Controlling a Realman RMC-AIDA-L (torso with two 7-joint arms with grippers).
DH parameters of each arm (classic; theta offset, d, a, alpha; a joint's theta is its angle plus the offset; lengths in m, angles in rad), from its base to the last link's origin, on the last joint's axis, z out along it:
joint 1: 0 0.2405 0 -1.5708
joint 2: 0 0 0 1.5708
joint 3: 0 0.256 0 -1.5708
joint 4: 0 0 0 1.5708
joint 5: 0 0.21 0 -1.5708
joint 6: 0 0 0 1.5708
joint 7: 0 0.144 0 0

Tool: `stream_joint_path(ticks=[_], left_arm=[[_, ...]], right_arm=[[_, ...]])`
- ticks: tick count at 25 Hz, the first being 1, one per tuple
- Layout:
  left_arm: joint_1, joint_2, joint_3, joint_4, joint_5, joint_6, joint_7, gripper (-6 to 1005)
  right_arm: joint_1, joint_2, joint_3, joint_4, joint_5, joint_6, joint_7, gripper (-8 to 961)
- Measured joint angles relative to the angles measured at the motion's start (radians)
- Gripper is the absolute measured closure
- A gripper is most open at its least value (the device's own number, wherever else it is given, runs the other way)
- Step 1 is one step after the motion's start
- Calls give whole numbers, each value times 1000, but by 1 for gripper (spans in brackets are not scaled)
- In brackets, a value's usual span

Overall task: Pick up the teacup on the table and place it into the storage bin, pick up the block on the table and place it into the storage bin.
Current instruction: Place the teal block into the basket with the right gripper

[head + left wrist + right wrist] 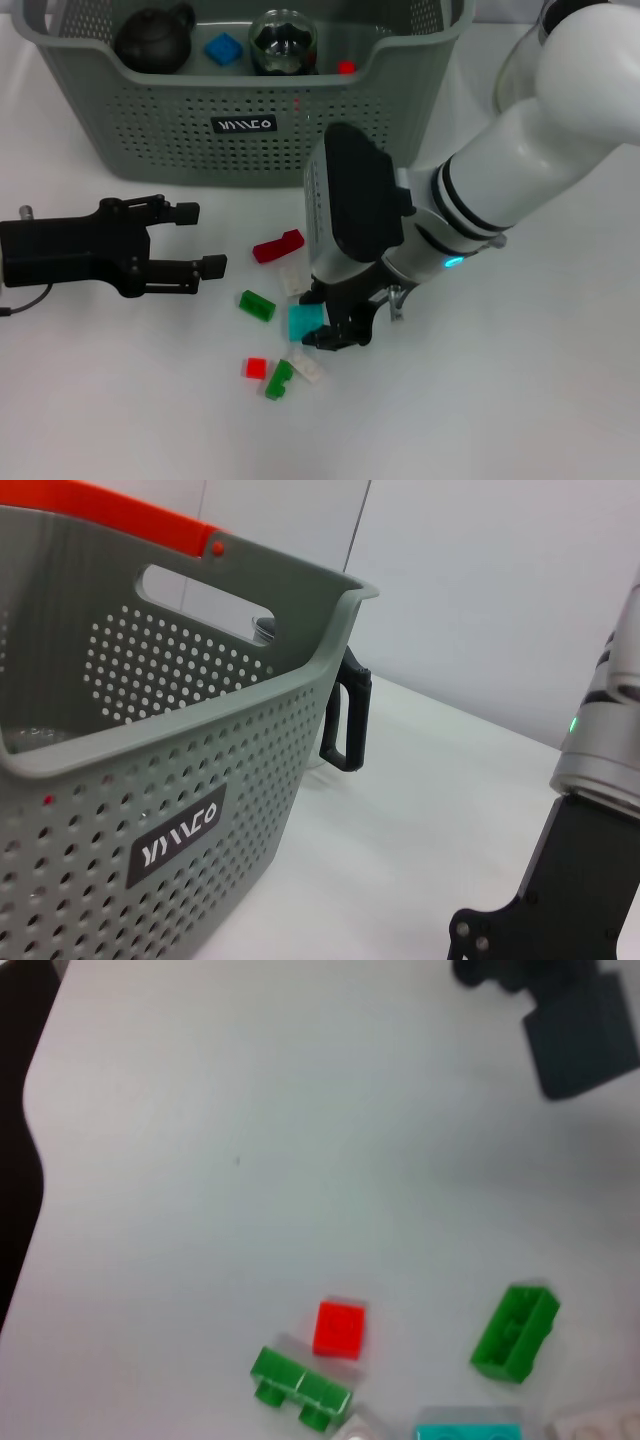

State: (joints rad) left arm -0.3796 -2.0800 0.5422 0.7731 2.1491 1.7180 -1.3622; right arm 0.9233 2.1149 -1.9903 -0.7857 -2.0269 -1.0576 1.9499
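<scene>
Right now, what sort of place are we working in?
Probably a lab or test bench rather than a home: a bare white table, a grey storage bin holding teaware, and loose toy blocks scattered under the right gripper.

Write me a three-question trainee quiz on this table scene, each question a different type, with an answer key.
1. True or false: the right gripper is down at the turquoise plastic block on the white table.
2. Multiple choice: which item is inside the grey-green perforated storage bin?
A. a yellow ball
B. a dark round teapot
C. a banana
3. Fill in: the black left gripper hovers over the table with its fingers ____, holding nothing.

Key:
1. True. It is over the loose blocks, its fingers at the turquoise one.
2. B. The bin also holds a small blue block and a clear glass vessel.
3. open
</scene>
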Motion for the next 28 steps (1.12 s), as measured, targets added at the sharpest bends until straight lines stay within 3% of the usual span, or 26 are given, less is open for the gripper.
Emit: stream_joint_path(ticks=[4, 6, 7, 8, 11, 14, 17, 19, 22, 25, 28], left_arm=[[10, 4, -1, 0, 0, 6, -3, 130], [18, 6, -1, 4, 0, 13, -4, 130], [31, 8, -1, 13, 0, 17, -4, 130], [31, 8, -1, 13, 0, 17, -4, 130], [47, 11, -12, 21, 0, 19, -3, 130], [58, 13, -27, 22, 0, 18, -1, 130], [59, 13, -28, 22, 0, 14, 1, 130], [54, 12, -28, 20, 0, 10, 3, 130], [45, 10, -28, 18, 0, 7, 5, 130], [41, 7, -24, 18, 0, 6, 5, 130], [36, 5, -22, 18, 0, 6, 5, 130]], right_arm=[[-33, -17, 51, -93, -44, -57, 52, 520], [-60, -21, 142, -165, -106, -156, 80, 520], [-89, -18, 265, -260, -171, -292, 98, 520], [-89, -18, 265, -260, -171, -292, 98, 520], [-110, -17, 441, -432, -223, -514, 152, 520], [-80, -19, 602, -580, -218, -694, 224, 520], [10, -16, 755, -665, -197, -799, 290, 519], [76, -17, 848, -673, -189, -801, 312, 519], [140, -18, 910, -632, -226, -684, 315, 519], [194, -23, 916, -508, -274, -494, 302, 519], [252, -38, 914, -305, -306, -279, 262, 519]])
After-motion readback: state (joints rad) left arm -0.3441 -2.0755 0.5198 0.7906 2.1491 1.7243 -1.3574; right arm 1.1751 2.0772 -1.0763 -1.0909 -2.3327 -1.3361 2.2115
